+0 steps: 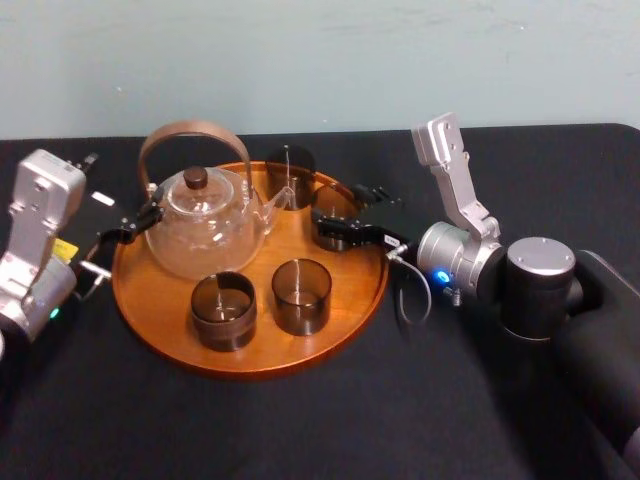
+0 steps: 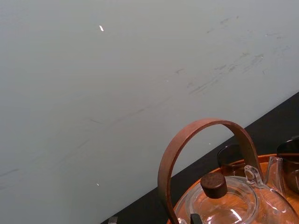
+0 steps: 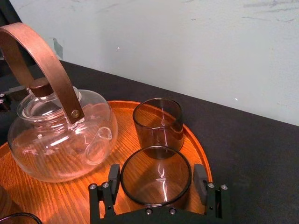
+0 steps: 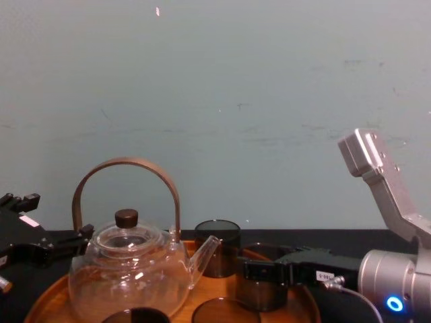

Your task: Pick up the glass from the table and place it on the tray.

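A smoky glass [image 3: 157, 163] stands upright on the round wooden tray [image 1: 250, 364], just inside its right rim, on the black table [image 1: 300, 430]. My right gripper [image 3: 156, 183] reaches in from the right at glass height. It is open, with one finger [image 3: 114, 179] on each side of the glass, very close to its wall. The same glass [image 1: 334, 238] shows dark between the black fingers, and low on the tray [image 4: 261, 296] from the chest. My left gripper [image 1: 128, 236] is open at the tray's left rim, beside the teapot [image 1: 200, 226], holding nothing.
The glass teapot with a brown hoop handle [image 3: 56, 74] fills the tray's left half. Three more smoky glasses stand on the tray: one at the back [image 1: 290, 176] and two at the front [image 1: 222, 310] [image 1: 301, 296]. Bare black table lies in front of the tray and to its right.
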`<action>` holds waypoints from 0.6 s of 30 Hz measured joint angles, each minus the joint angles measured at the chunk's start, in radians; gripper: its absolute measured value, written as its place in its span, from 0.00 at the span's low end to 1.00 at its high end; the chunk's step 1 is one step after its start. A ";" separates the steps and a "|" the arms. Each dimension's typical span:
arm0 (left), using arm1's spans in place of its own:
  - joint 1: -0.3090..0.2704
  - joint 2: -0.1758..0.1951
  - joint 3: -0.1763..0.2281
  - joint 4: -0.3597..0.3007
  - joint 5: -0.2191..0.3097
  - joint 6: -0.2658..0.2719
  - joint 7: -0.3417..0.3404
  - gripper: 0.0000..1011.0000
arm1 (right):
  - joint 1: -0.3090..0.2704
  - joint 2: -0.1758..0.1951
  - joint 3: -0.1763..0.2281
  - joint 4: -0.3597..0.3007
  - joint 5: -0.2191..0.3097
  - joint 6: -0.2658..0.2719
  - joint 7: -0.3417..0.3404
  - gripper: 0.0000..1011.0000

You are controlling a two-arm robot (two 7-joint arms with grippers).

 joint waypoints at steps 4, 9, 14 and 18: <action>0.000 0.000 0.000 0.000 0.000 0.000 0.000 1.00 | 0.000 0.000 0.000 0.000 0.000 0.000 0.000 0.99; 0.000 0.000 0.000 0.000 0.000 0.000 0.000 1.00 | -0.001 0.000 0.001 0.000 0.002 0.001 0.002 0.99; 0.000 0.000 0.000 0.000 0.000 0.000 0.000 1.00 | -0.005 0.002 0.006 -0.006 0.009 0.017 0.005 0.99; 0.000 0.000 0.000 0.000 0.000 0.000 0.000 1.00 | -0.013 0.007 0.009 -0.019 0.016 0.033 0.005 0.99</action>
